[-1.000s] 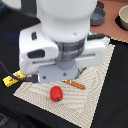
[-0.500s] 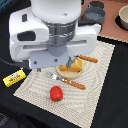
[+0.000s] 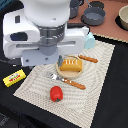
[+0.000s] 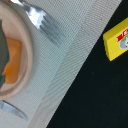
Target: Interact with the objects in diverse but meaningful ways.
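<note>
From my exterior view, left to right: butter [image 3: 14,77] on the dark table [image 3: 15,107], tomato [image 3: 56,93] on the mat [image 3: 95,85], then the plate [image 3: 64,75] holding 1 loaf [image 3: 70,65]. A fingertip shows by the plate's rim; my fingers are wide open, but I cannot tell how near the table lies to them.

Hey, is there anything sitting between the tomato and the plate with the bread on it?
Yes. The fork lies on the mat between the tomato and the plate, its tines near the plate's rim. The bread loaf already sits on the plate.
</note>
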